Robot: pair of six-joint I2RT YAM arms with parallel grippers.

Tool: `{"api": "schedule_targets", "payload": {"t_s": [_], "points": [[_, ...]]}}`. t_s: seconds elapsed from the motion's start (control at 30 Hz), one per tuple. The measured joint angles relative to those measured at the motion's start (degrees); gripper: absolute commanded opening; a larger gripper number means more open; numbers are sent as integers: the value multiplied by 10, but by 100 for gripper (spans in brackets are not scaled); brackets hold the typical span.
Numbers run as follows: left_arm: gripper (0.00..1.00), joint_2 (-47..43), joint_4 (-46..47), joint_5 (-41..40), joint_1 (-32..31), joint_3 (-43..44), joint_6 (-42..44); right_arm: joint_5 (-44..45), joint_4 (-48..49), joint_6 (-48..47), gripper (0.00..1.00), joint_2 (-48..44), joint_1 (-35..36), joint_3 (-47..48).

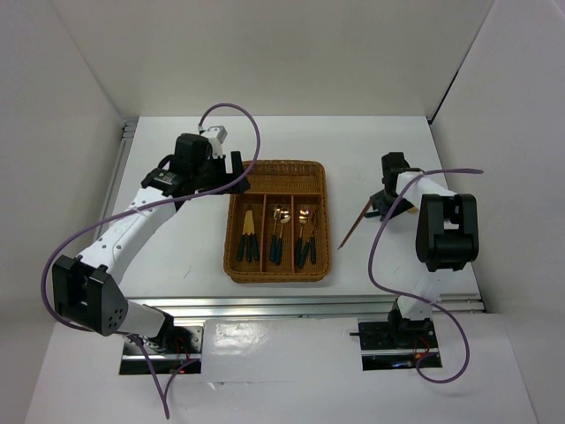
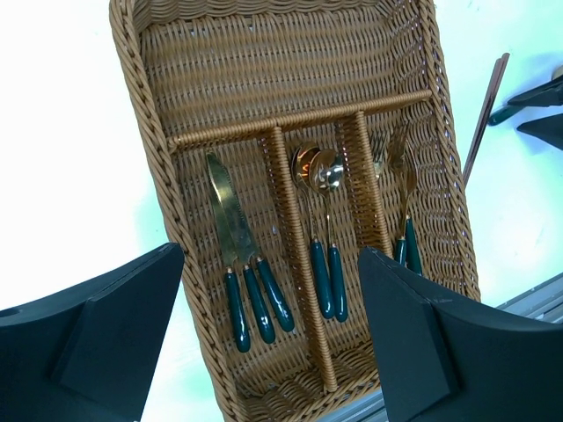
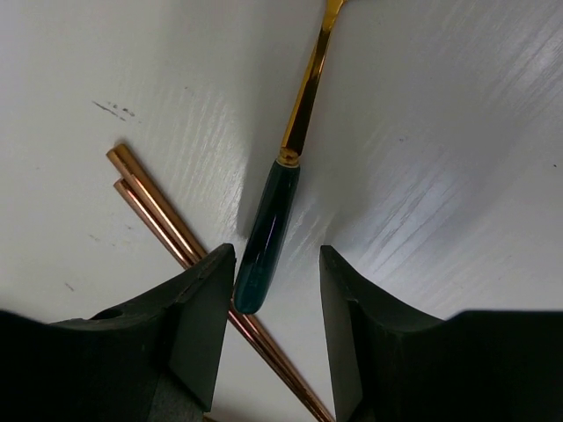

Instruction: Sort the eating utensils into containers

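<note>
3 views, and each one told me something different lol. The right wrist cam showed a green-handled utensil [image 3: 264, 233] lying on the white table [image 3: 457, 132]. Its gold shaft pointed away and the head was cut off by the frame, so I couldn't tell if it was a fork, spoon or knife. The handle sat between the fingers of the right gripper [image 3: 274, 255], which stood about half open and straddled it without clamping. It was tight against 1 finger, but I couldn't tell if it was touching. The handle's end lay across the chopsticks [image 3: 149, 189], 2 thin sticks side by side.

The left wrist cam gave the sorted stuff. The wicker tray [image 2: 145, 132] had 3 knives [image 2: 230, 220] in 1 long section, 2 spoons [image 2: 317, 167] in the middle one and forks [image 2: 398, 180] in the 3rd. The left gripper [image 2: 271, 255] was spread wide with nothing in it.

The top view was the only one with the poses. The left arm [image 1: 146, 212] stretched forward and bent inward, its gripper hovering over the tray's far left corner. The right arm [image 1: 446, 225] had its elbow up and its wrist tipped down at the table, right of the tray by the chopsticks' far end.
</note>
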Motion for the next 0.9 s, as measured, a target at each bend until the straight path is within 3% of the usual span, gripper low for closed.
{"api": "schedule_targets", "payload": {"t_s": [0.27,0.9], "points": [[95,0,0,2,5,0,0,0,-2,0,51,19,0,11],[95,0,3,5,13,-5,-2,0,-36,-16,16,56,0,61]]}}
